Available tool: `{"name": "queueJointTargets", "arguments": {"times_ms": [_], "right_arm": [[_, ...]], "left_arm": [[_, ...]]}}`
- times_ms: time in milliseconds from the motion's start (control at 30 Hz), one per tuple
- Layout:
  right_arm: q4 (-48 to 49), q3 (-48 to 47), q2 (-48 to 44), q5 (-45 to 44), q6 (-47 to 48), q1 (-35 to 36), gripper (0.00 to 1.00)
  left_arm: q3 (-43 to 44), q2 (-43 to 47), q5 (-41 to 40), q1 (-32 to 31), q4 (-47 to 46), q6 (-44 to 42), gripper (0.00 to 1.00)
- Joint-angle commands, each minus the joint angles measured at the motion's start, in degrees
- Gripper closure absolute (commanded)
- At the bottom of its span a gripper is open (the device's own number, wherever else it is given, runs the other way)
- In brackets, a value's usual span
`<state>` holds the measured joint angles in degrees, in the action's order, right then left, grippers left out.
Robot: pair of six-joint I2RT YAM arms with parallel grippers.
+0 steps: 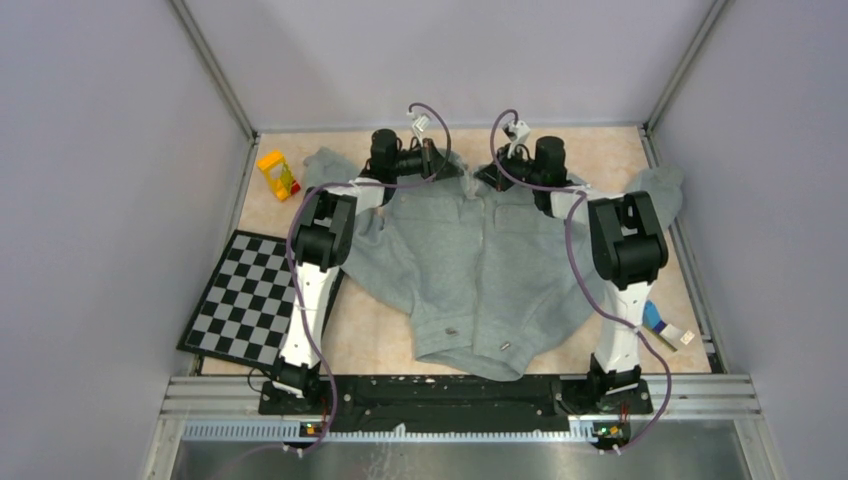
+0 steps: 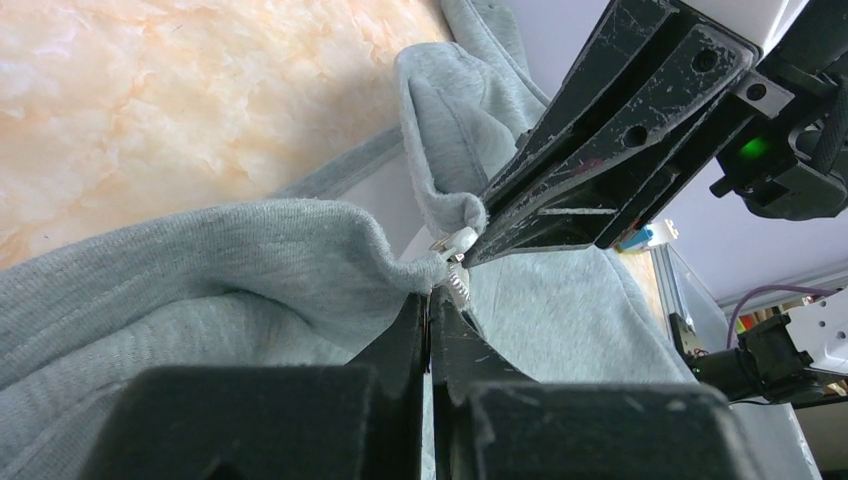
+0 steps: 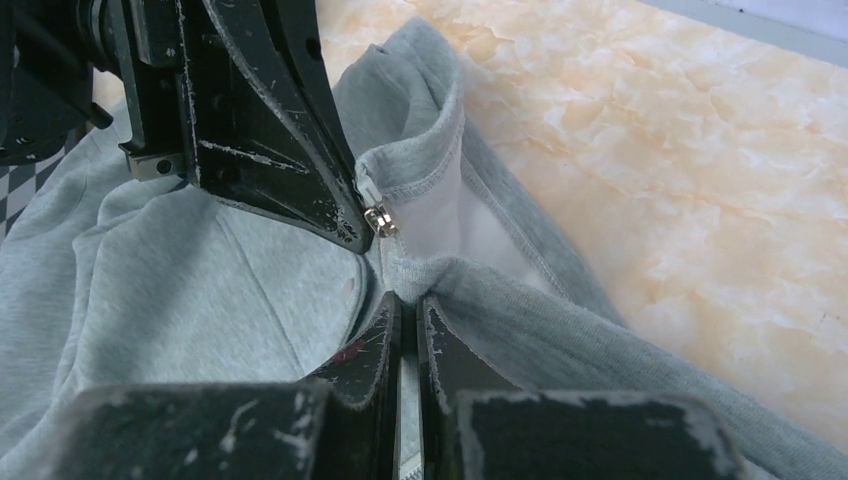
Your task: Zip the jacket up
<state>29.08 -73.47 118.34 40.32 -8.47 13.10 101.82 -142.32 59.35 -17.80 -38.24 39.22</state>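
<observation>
The grey fleece jacket (image 1: 480, 270) lies flat on the table, collar at the far end and hem towards the arm bases. Its front seam looks closed up to the collar. Both grippers meet at the collar. In the left wrist view my left gripper (image 2: 430, 298) is shut on the jacket's collar fabric (image 2: 200, 260), beside the zipper teeth. The metal zipper slider (image 2: 456, 243) sits just beyond it, touching the tips of my right gripper (image 2: 478, 238). In the right wrist view my right gripper (image 3: 405, 300) is shut on the jacket (image 3: 180, 280) below the slider (image 3: 380, 220).
A yellow and red block (image 1: 277, 174) stands at the far left. A checkerboard (image 1: 245, 295) lies at the left edge. A small blue and white object (image 1: 660, 322) lies by the right arm. Grey walls enclose the marble-patterned table (image 1: 610, 150).
</observation>
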Motion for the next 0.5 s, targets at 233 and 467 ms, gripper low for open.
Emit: {"name": "queueJointTargets", "arguments": {"times_ms": [233, 467], "right_arm": [[-1.3, -0.9, -5.1, -7.4, 6.9, 3.3, 1.00], [2.0, 2.1, -7.4, -10.0, 6.9, 3.4, 1.00]], "left_arm": [[2.8, -0.8, 1.6, -0.4, 1.1, -1.3, 1.00], [2.9, -0.9, 1.4, -0.4, 1.5, -1.7, 1.00]]}}
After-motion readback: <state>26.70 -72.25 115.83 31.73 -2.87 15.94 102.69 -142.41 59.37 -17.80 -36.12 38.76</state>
